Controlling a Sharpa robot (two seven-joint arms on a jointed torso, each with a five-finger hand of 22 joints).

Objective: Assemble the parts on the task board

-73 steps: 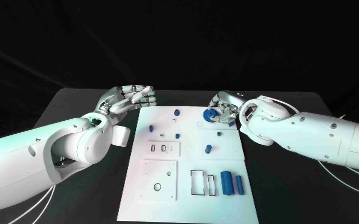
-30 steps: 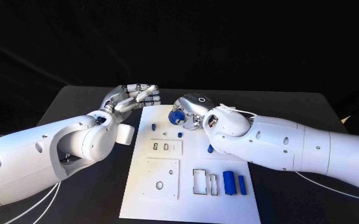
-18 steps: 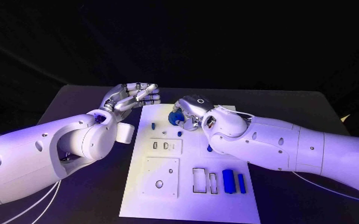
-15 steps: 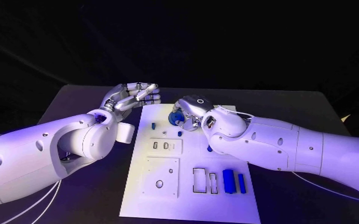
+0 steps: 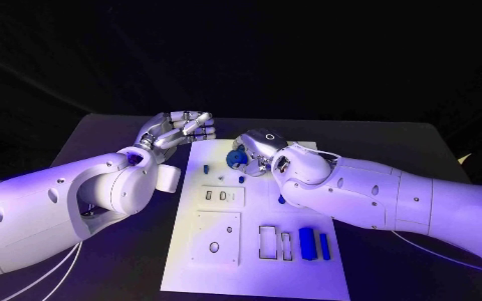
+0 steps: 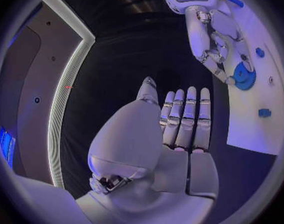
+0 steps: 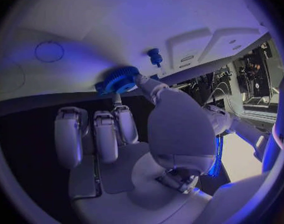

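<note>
The white task board (image 5: 226, 238) lies in the middle of the black table. My right hand (image 5: 256, 151) hovers over the board's far end and pinches a blue toothed gear (image 5: 237, 159) between thumb and fingertips. The gear (image 7: 121, 79) sits just above the board (image 7: 67, 30), close to a small blue peg (image 7: 155, 56). From the left wrist, the same gear (image 6: 244, 75) hangs under my right hand (image 6: 213, 40). My left hand (image 5: 183, 129) floats off the board's far left corner, fingers (image 6: 186, 117) straight and side by side, holding nothing.
Small blue pegs (image 5: 206, 170) (image 5: 242, 178) (image 5: 282, 199) stand on the board. Two blue bars (image 5: 306, 243) (image 5: 323, 246) lie near its right edge, beside rectangular slots (image 5: 267, 242). A raised plate with a round hole (image 5: 214, 247) sits at the near left.
My right hand has carried the gear from the board's far right side leftward to its far middle and now holds it almost still. The left hand has stayed put.
</note>
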